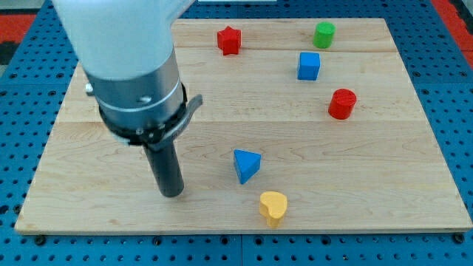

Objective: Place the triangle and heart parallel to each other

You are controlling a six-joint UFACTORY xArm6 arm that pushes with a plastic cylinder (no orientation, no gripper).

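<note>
Camera view: my tip (173, 193) (just a bare rod, holding nothing) rests on the board (89, 214), left of the blue triangle (246, 165); the yellow heart (273, 207) sits just below-right of that triangle

No text, label, brand, number or sign can be read anywhere: not on the wooden board (384, 185), not on the coloured blocks, and not on the arm's grey housing (137, 81).
</note>
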